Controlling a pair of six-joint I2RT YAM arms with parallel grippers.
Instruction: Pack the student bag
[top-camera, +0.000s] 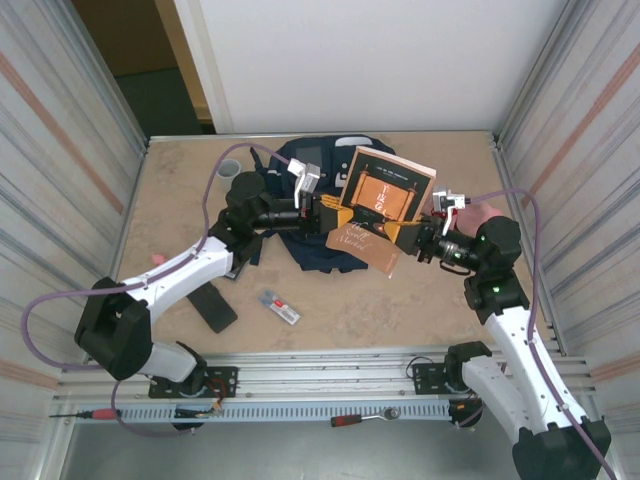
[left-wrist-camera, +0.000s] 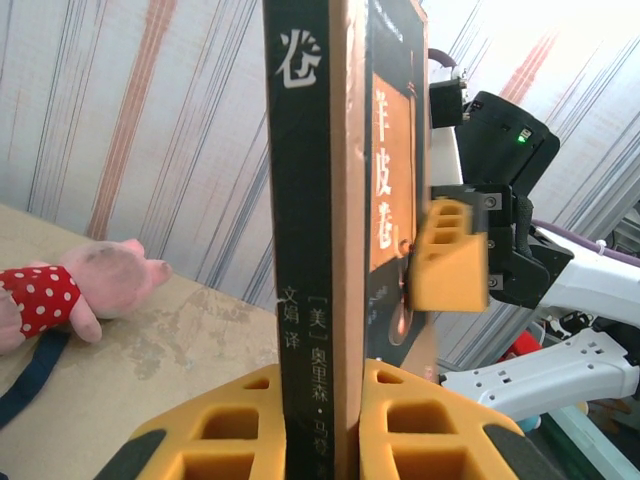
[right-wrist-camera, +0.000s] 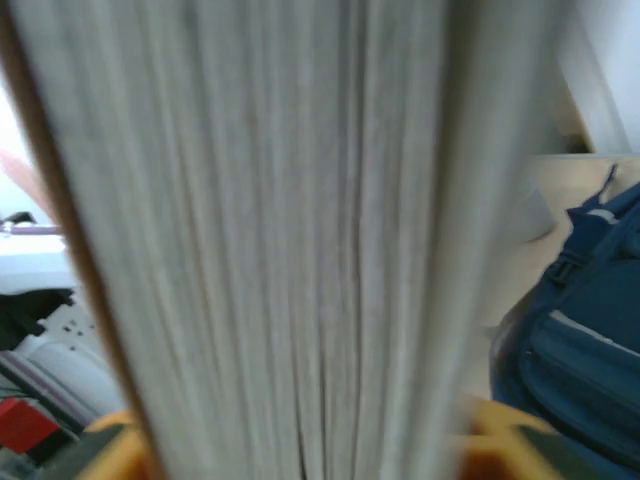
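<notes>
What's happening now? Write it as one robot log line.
left jaws: shut on dark rectangular book with orange panel; right jaws: shut on same book; book: held over navy-blue fabric backpack

Count on and around the table:
- navy backpack (top-camera: 305, 252): 1
- dark-covered book (top-camera: 385, 190): 1
- grey cup (top-camera: 229, 170): 1
- black flat slab (top-camera: 213, 307): 1
- small packet (top-camera: 281, 307): 1
- plush pig (left-wrist-camera: 100, 285): 1
- red-handled tools: 2, namely left tool (top-camera: 85, 412) and middle tool (top-camera: 352, 420)
</notes>
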